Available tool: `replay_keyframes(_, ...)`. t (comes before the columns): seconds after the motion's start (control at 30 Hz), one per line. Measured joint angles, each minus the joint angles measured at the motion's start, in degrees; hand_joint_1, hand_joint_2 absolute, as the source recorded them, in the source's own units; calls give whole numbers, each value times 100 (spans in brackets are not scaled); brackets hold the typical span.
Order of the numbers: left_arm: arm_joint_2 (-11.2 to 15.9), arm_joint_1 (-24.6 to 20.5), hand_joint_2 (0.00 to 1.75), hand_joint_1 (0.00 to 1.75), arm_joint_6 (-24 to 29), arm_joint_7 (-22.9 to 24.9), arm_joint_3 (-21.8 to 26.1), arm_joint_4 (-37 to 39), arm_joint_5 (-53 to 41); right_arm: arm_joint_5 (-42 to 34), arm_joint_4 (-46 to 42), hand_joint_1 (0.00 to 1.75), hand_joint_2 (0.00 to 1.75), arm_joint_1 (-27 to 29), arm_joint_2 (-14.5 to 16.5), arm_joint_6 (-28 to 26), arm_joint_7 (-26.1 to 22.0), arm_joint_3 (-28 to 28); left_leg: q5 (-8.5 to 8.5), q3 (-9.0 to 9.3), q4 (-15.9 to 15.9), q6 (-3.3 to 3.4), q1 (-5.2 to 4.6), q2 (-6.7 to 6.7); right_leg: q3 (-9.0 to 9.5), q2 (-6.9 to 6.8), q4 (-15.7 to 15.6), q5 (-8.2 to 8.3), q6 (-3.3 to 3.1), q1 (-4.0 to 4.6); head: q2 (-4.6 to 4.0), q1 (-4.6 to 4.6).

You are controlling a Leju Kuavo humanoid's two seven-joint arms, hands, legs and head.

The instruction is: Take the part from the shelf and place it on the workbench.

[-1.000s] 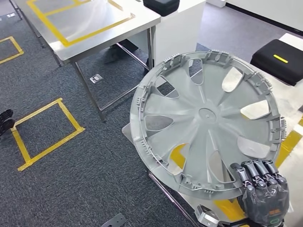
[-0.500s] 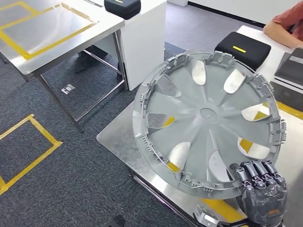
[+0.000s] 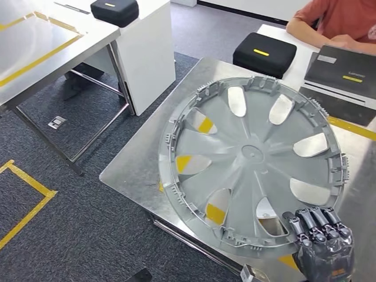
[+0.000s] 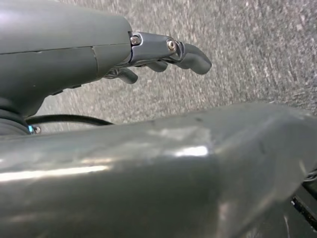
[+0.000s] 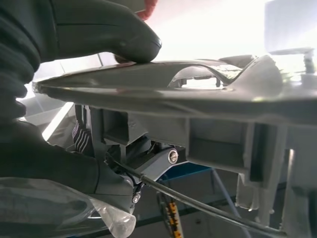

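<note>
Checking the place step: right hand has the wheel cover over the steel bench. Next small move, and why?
Probably lower it flat onto the bench, then let go. The right hand grips the wheel cover by its near rim, thumb on one face and fingers under the other. The cover hangs over the metal workbench, apart from the black case. The left hand holds nothing.
</note>
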Motion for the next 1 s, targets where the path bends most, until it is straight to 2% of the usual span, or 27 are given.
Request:
replay_keyframes(0.07,1,-6,0,0,0,-3,3,0,0,-1,-7,175,175,17,1,-5,10,-3,-3,19,12,-54,3,71,-9,106,6,22,-78,9,0,-4)
replay_keyframes(0.1,-1,-9,0,0,0,-7,4,0,0,-2,-10,175,175,30,1,-5,25,-5,-38,13,58,-85,15,50,-11,147,1,30,-115,6,0,-7)
replay_keyframes(0.13,-3,-12,0,0,0,-16,4,0,0,-1,-14,175,175,40,1,-2,46,-6,-133,-32,188,-113,27,-26,-10,188,-8,41,-155,-2,0,-12)
replay_keyframes(0.17,-5,-13,0,0,-1,-28,4,0,0,-1,-18,175,175,48,1,1,74,-1,-292,-129,433,-134,36,-134,-8,232,-17,52,-190,-11,0,-19)
replay_keyframes(0.23,-7,-1,0,0,-2,-53,5,0,0,1,-21,175,175,55,1,8,146,23,-691,-457,1178,-141,49,-340,-16,335,-17,63,-233,-4,0,-27)
replay_keyframes(0.27,-7,10,0,0,-3,-62,6,0,0,1,-21,175,175,57,0,11,181,38,-819,-608,1510,-135,47,-374,-20,399,-15,67,-242,6,0,-28)
replay_keyframes(0.3,-7,21,0,0,-3,-70,7,0,0,1,-21,175,175,60,-1,14,213,52,-838,-692,1685,-123,45,-389,-20,466,-15,70,-247,18,0,-27)
replay_keyframes(0.33,-7,28,0,0,-4,-76,7,0,-1,1,-20,175,175,65,-1,18,238,63,-736,-680,1639,-101,42,-400,-19,537,-13,73,-250,29,0,-27)
replay_keyframes(0.37,-6,29,0,0,-4,-81,8,0,-1,1,-20,175,175,70,-2,21,261,74,-531,-564,1364,-69,37,-430,-14,610,-13,77,-250,39,0,-28)
replay_keyframes(0.43,-3,26,0,0,-4,-90,9,0,-4,2,-20,175,175,74,-2,27,297,93,-124,-223,566,17,31,-613,-11,731,-6,88,-236,56,0,-23)
replay_keyframes(0.47,-4,19,0,0,-4,-92,9,0,-7,1,-21,175,175,73,-2,30,310,107,-25,-94,263,46,28,-705,-26,783,1,98,-219,56,0,-25)
replay_keyframes(0.5,-9,13,0,0,-4,-94,9,0,-11,1,-21,175,175,72,-2,30,317,120,0,-37,100,58,25,-772,-48,819,11,105,-197,52,0,-21)
replay_keyframes(0.63,-36,-1,0,0,-4,-94,10,0,-37,2,-19,175,175,82,-10,27,321,145,-1,-38,12,-55,9,-778,-94,856,19,108,-210,21,0,-17)
replay_keyframes(0.8,-46,-3,0,0,-15,-94,10,0,-46,3,-19,175,175,80,-28,26,319,172,27,-56,16,-4,-8,-779,-89,853,-35,156,-139,2,0,-16)
replay_keyframes(1.0,-43,-3,0,0,-32,-121,11,0,-41,3,-19,175,175,82,-16,-7,18,160,27,-59,23,10,-17,-779,-92,852,-42,163,-117,-6,0,-17)
